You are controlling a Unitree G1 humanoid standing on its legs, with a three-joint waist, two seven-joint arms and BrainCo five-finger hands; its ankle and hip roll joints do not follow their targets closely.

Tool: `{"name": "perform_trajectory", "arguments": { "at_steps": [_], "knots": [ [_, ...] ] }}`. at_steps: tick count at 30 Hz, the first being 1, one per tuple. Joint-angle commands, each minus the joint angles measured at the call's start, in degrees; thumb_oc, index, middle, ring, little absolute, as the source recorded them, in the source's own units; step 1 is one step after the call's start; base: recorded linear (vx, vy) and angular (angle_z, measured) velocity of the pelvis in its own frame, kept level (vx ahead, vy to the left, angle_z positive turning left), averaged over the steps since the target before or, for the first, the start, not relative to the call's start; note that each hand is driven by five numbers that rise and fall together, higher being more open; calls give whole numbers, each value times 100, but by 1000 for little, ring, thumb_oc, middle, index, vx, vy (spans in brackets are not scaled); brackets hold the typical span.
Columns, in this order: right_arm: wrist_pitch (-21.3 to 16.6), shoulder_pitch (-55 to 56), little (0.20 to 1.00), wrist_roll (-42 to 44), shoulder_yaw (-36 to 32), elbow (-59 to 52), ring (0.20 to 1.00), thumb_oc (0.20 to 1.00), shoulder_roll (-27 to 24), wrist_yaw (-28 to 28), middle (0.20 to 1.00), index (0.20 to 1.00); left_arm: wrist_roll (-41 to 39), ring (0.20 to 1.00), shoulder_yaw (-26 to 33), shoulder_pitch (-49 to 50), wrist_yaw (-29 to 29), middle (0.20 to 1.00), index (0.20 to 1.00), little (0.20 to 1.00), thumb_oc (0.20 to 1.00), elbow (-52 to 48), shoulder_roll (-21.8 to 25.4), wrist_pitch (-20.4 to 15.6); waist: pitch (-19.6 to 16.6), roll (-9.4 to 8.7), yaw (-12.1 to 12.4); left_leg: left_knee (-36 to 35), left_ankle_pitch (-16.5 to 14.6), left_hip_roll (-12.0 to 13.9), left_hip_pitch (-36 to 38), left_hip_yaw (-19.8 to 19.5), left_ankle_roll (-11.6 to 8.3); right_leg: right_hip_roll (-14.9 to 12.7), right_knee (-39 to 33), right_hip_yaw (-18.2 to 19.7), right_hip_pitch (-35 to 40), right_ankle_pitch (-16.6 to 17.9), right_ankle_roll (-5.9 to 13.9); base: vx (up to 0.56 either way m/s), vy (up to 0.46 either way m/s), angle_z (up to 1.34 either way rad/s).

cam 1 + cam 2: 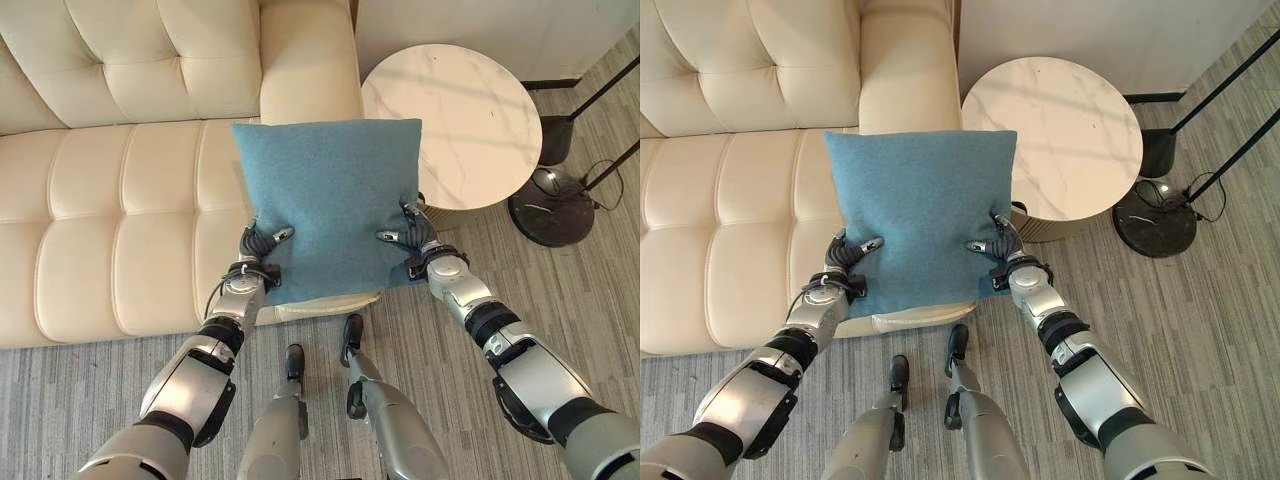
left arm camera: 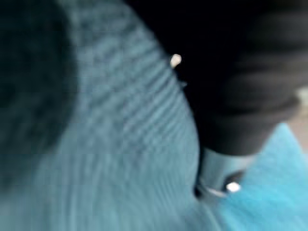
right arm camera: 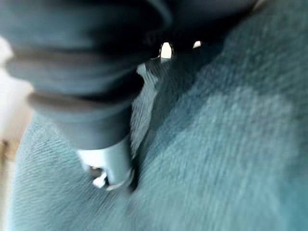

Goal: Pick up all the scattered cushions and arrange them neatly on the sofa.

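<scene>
A square blue cushion [image 1: 330, 200] is held up flat between my two hands, over the right end of the cream sofa [image 1: 120, 200] and its armrest. My left hand [image 1: 257, 250] grips the cushion's lower left edge, thumb on top and fingers under the cloth. At the lower right edge my right hand [image 1: 412, 240] pinches it the same way. Both wrist views show blue cloth [image 2: 120, 159] pressed close against each hand's dark cover, the same cushion [image 3: 216, 144] by the right wrist.
A round white marble side table [image 1: 455, 120] stands right of the sofa's armrest [image 1: 305, 70]. Beyond it are a black round lamp base [image 1: 550, 210] and thin black poles. Grey striped carpet [image 1: 560, 290] covers the floor.
</scene>
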Motion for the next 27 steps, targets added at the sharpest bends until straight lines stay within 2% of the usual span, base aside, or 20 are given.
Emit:
{"name": "perform_trajectory", "arguments": {
  "at_steps": [1, 3, 4, 8, 9, 15, 18, 19, 20, 22, 24, 25, 26, 27],
  "knots": [
    [-636, 352, 200, 119, 323, -708, 200, 200, 532, 501, 200, 200, 185, 200, -543, 87, -352, 200, 200, 200, 200, -788, -415, -621, -517, 94, 55, -104, -183, 212, 276, -48, -269, -161, 574, 268, 724, -1260, 263, 36, 37, -9],
    [-637, 765, 200, -5, 324, -1324, 200, 200, 416, 635, 200, 200, 106, 200, -508, 447, -459, 200, 200, 200, 200, -1477, -397, -661, -612, 109, 27, -142, -224, 205, 400, -14, -251, -161, 533, 292, 827, -1268, 266, 38, 33, -12],
    [-633, 776, 200, -7, 325, -1333, 200, 200, 414, 633, 200, 200, 108, 200, -509, 459, -456, 200, 200, 200, 200, -1486, -398, -657, -616, 110, 29, -145, -224, 206, 406, -13, -252, -160, 531, 293, 832, -1268, 266, 43, 37, -14],
    [-730, 1901, 200, -69, 40, -2898, 200, 200, 38, 1147, 200, 200, 159, 200, -307, 1565, -830, 200, 200, 200, 200, -3243, -150, -612, -985, 216, -34, -287, -355, 150, 888, 50, -177, -200, 405, 309, 1298, -1308, 289, 111, 75, -14],
    [-724, 1913, 200, -69, 40, -2908, 200, 200, 35, 1147, 200, 200, 161, 200, -308, 1576, -828, 200, 200, 200, 200, -3253, -149, -607, -986, 216, -33, -291, -355, 150, 898, 50, -177, -199, 402, 309, 1306, -1308, 290, 82, 74, 2],
    [-900, 2818, 200, 79, -364, -4412, 200, 200, -150, 1421, 200, 200, 432, 200, 130, 2752, -1002, 200, 200, 200, 200, -4757, 215, -639, -1416, 330, -62, -408, -425, 44, 1294, 47, -83, -242, 330, 378, 1700, -1310, 348, 44, 93, 1],
    [-918, 2958, 200, 140, -421, -4659, 200, 200, -143, 1461, 200, 200, 449, 200, 196, 2923, -1014, 200, 200, 200, 200, -4938, 258, -641, -1473, 337, -57, -423, -435, 34, 1345, 54, -68, -245, 321, 414, 1740, -1301, 360, 0, 90, 0],
    [-981, 3166, 200, 213, -482, -5040, 200, 200, -152, 1524, 200, 200, 460, 200, 311, 3243, -1040, 200, 200, 200, 200, -5260, 338, -673, -1555, 351, -65, -435, -461, 13, 1406, 72, -17, -254, 362, 493, 1743, -1283, 384, -118, 161, -2],
    [-1010, 3163, 200, -7, -475, -5350, 200, 200, -204, 1467, 200, 200, 491, 200, 432, 3473, -994, 200, 200, 200, 200, -5421, 415, -726, -1546, 361, -55, -473, -462, 3, 1457, 112, 61, -265, 542, 592, 1640, -1238, 446, -119, 162, 1],
    [-1005, 3170, 200, -10, -474, -5358, 200, 200, -204, 1464, 200, 200, 491, 200, 433, 3479, -994, 200, 200, 200, 200, -5426, 416, -724, -1549, 360, -46, -474, -463, 3, 1458, 123, 62, -264, 553, 603, 1632, -1242, 447, -135, 58, -29],
    [-1028, 2982, 200, -374, -411, -5332, 200, 200, -191, 1345, 200, 200, 648, 200, 418, 3440, -923, 200, 200, 200, 200, -5464, 519, -740, -1380, 407, 3, -427, -372, 68, 1387, 148, 119, -225, 1163, 715, 1360, -1309, 539, -233, 22, -38],
    [-1029, 2977, 200, -376, -411, -5330, 200, 200, -189, 1343, 200, 200, 650, 200, 419, 3436, -921, 200, 200, 200, 200, -5463, 520, -740, -1381, 402, 10, -426, -372, 65, 1381, 156, 120, -229, 1193, 725, 1337, -1323, 539, -179, -22, -23],
    [-1050, 2903, 200, -426, -366, -5265, 200, 200, -159, 1327, 200, 200, 667, 200, 378, 3395, -923, 200, 200, 200, 200, -5442, 532, -738, -1315, 419, 29, -386, -308, 94, 1317, 135, 125, -166, 1431, 812, 1312, -1431, 542, -259, -52, -22],
    [-1049, 2826, 200, -587, -376, -5266, 200, 200, -178, 1249, 200, 200, 632, 200, 331, 3404, -987, 200, 200, 200, 200, -5425, 549, -742, -1324, 463, 56, -313, -206, 141, 1152, 49, 136, -50, 1854, 949, 1391, -1676, 461, -257, -53, -14]
  ]
}}
